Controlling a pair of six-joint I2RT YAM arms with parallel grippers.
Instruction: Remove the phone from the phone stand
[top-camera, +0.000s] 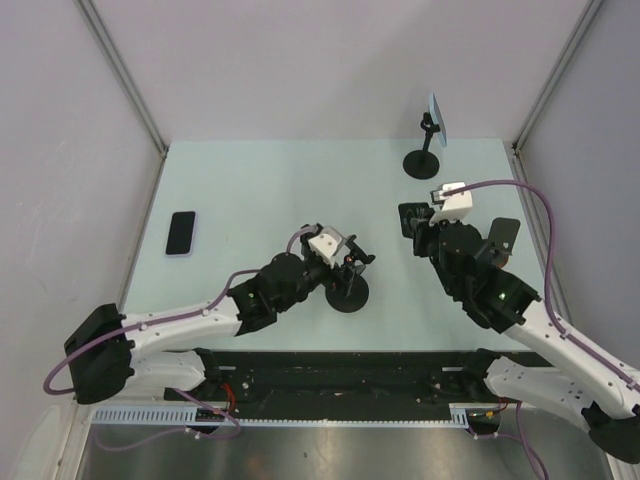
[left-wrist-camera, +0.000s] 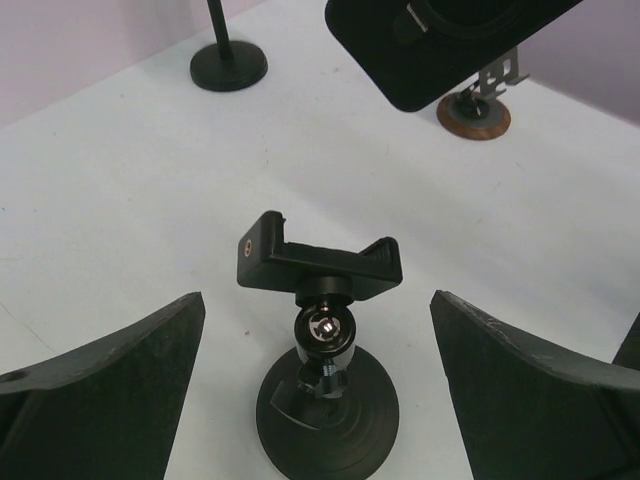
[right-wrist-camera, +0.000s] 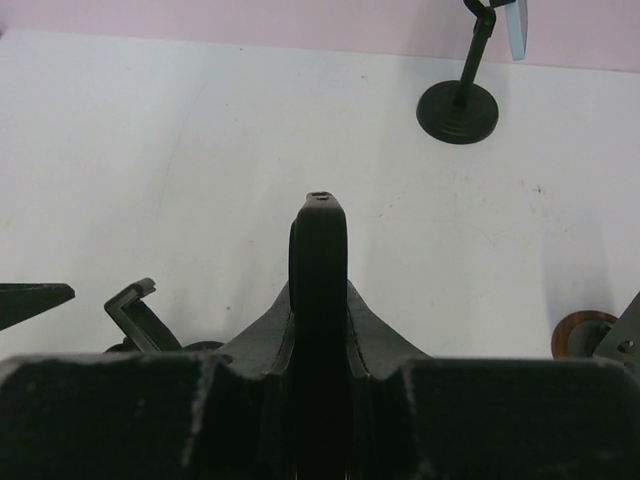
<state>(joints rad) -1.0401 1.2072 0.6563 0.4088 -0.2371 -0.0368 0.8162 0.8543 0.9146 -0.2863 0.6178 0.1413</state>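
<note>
phone (right-wrist-camera: 319, 262) in right gripper (top-camera: 412, 222), off stand (left-wrist-camera: 320, 268)

This is a robotics lab test cell, not a home or a shop. A pale mint-green desk (top-camera: 300, 180) is boxed in by plain grey-lilac wall panels (top-camera: 60, 150) joined by bare aluminium corner posts (top-camera: 125, 75). At 6 o'clock two black-and-white jointed robot arms, the left arm (top-camera: 190, 325) and the right arm (top-camera: 560, 340), are bolted side by side to a black mounting rail (top-camera: 340, 375). Lilac cables (top-camera: 510, 184) loop off them, and a white slotted cable duct (top-camera: 150, 412) runs along a brushed-metal bench edge (top-camera: 300, 455). The desk carries a few scattered props. A black clamp-topped phone stand on a round base (top-camera: 350, 290) is at the centre. A second black pole stand carrying a pale blue plate (top-camera: 423, 160) is at 1 o'clock, and a dark flat handset (top-camera: 181, 233) lies at 9 o'clock.
</note>
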